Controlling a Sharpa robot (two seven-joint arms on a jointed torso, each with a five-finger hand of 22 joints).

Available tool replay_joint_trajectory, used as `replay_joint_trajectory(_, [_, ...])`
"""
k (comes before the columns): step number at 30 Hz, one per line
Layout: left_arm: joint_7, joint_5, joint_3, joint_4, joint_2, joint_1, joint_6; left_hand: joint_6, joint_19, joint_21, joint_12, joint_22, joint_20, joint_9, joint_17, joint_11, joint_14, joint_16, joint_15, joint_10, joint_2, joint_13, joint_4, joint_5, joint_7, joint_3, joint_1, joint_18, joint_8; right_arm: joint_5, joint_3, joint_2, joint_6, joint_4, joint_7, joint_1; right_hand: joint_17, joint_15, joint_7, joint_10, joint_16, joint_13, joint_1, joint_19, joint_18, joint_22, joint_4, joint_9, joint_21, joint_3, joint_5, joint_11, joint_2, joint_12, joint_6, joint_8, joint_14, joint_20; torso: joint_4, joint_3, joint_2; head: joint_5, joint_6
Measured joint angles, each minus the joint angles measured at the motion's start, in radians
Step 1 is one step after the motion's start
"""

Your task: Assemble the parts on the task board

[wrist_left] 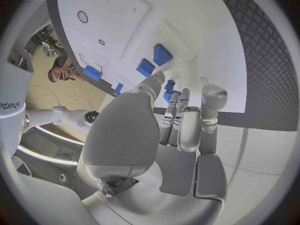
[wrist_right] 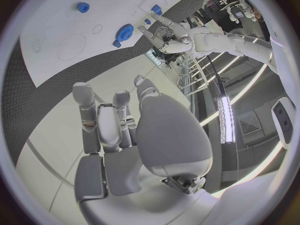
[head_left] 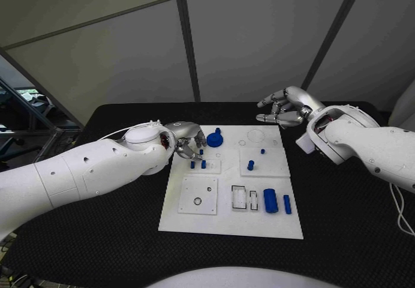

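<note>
Left hand (head_left: pixel 185 143) at board's (head_left: pixel 207 225) far-left corner, fingers curled beside small blue pegs (head_left: pixel 198 163) (grip unclear). Right hand (head_left: pixel 283 108) past far edge, fingers curled, holding nothing.

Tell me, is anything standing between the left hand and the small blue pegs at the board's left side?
Nothing visible does. The silver left hand hovers at the left edge of the white task board, and its fingertips are just above the small upright blue pegs. The round blue gear-shaped part stands beside it, not in the path.
</note>
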Motion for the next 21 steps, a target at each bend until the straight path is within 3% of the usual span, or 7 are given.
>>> replay_joint_trajectory(5, [0.022,0.019,0.012,0.01,-0.019,0.0,-0.055,0.019,-0.012,-0.065,0.015,-0.043,0.002,0.003,-0.003,0.005,0.0,0.0,0.0,-0.017,0.018,-0.004,0.024,0.0,0.018,-0.038,0.018,0.0,0.011,0.0,0.0,-0.008,0.0,-0.002,0.0,0.0,-0.053,-0.01,-0.008,-0.03,-0.053,-0.158,0.034,-0.007,0.0,-0.023,0.014,0.0,-0.024,0.032,0.0,-0.005,-0.008,-0.178,0.038,0.013,-0.01,-0.007,0.0,0.0,-0.001,-0.001,0.005])
replay_joint_trajectory(8, [0.039,0.04,0.021,0.022,-0.037,0.0,-0.084,0.046,-0.012,-0.081,0.036,-0.053,0.002,0.005,-0.004,-0.003,0.0,0.0,0.0,-0.002,0.034,-0.003,0.027,0.0,0.023,-0.035,0.034,-0.001,0.02,-0.006,0.0,-0.016,0.005,-0.002,-0.002,0.0,-0.092,-0.013,-0.011,-0.033,-0.088,-0.24,0.071,-0.007,0.0,-0.022,0.006,0.001,-0.024,0.072,-0.022,-0.008,-0.008,-0.27,0.079,0.019,-0.013,-0.007,0.0,0.0,-0.001,-0.003,0.008])
replay_joint_trajectory(14, [0.083,0.152,0.035,0.046,-0.088,0.0,-0.125,0.082,-0.085,-0.247,0.079,-0.153,-0.009,0.005,-0.115,-0.017,-0.053,-0.042,-0.009,0.049,0.042,0.003,0.031,0.0,0.042,-0.014,0.042,0.0,0.034,-0.069,-0.008,-0.041,0.033,0.02,-0.015,0.0,-0.072,-0.018,-0.02,-0.017,-0.071,-0.379,0.109,0.03,0.0,0.029,-0.012,0.001,0.013,0.156,-0.051,-0.01,-0.026,-0.429,0.162,0.019,0.0,-0.018,0.0006,-0.0008,-0.001,-0.013,0.018])
replay_joint_trajectory(15, [0.094,0.188,0.036,0.051,-0.099,0.0,-0.131,0.088,-0.11,-0.288,0.091,-0.176,-0.01,0.004,-0.377,-0.022,-0.168,-0.176,-0.011,0.054,0.041,0.004,0.032,0.0,0.043,-0.004,0.042,0.0,0.034,-0.089,-0.009,-0.046,0.041,0.028,-0.019,-0.001,-0.066,-0.018,-0.021,-0.017,-0.066,-0.399,0.109,0.037,0.0,0.038,-0.015,0.001,0.02,0.167,-0.056,-0.01,-0.026,-0.453,0.173,0.019,0.001,-0.017,0.0006,-0.0008,-0.001,-0.016,0.019])
replay_joint_trajectory(16, [0.111,0.243,0.037,0.056,-0.115,0.0,-0.138,0.095,-0.121,-0.307,0.1,-0.186,-0.012,0.003,-0.526,-0.02,-0.236,-0.268,-0.013,0.058,0.041,0.006,0.033,0.0,0.045,0.0,0.042,0.0,0.034,-0.12,-0.01,-0.053,0.052,0.039,-0.025,-0.004,-0.063,-0.018,-0.022,-0.013,-0.066,-0.429,0.109,0.037,0.0,0.046,-0.017,0.001,0.026,0.183,-0.065,-0.009,-0.026,-0.49,0.187,0.019,0.001,-0.017,0.0006,-0.0008,-0.001,-0.02,0.021])
replay_joint_trajectory(18, [0.141,0.34,0.038,0.064,-0.137,0.0,-0.149,0.112,-0.141,-0.34,0.121,-0.206,-0.013,0.003,-0.651,-0.022,-0.287,-0.383,-0.015,0.068,0.035,0.01,0.033,0.0,0.049,0.013,0.049,0.0,0.041,-0.174,-0.013,-0.06,0.071,0.056,-0.036,-0.011,-0.056,-0.018,-0.027,0.005,-0.058,-0.475,0.111,0.04,0.0,0.056,-0.022,0.001,0.033,0.206,-0.083,-0.01,-0.033,-0.541,0.202,0.01,0.001,-0.014,0.0005,-0.0007,-0.001,-0.031,0.026])
replay_joint_trajectory(21, [0.203,0.525,0.039,0.074,-0.164,0.0,-0.165,0.123,-0.148,-0.362,0.144,-0.219,-0.014,0.003,-0.695,-0.023,-0.293,-0.439,-0.018,0.089,0.035,0.018,0.031,0.0,0.051,0.026,0.049,0.0,0.046,-0.271,-0.02,-0.065,0.102,0.074,-0.06,-0.022,-0.051,-0.017,-0.032,0.012,-0.056,-0.537,0.092,0.04,0.0,0.063,-0.029,0.0,0.034,0.24,-0.111,-0.013,-0.053,-0.61,0.213,-0.014,0.001,-0.014,-0.0012,-0.0001,0.001,-0.041,0.031])
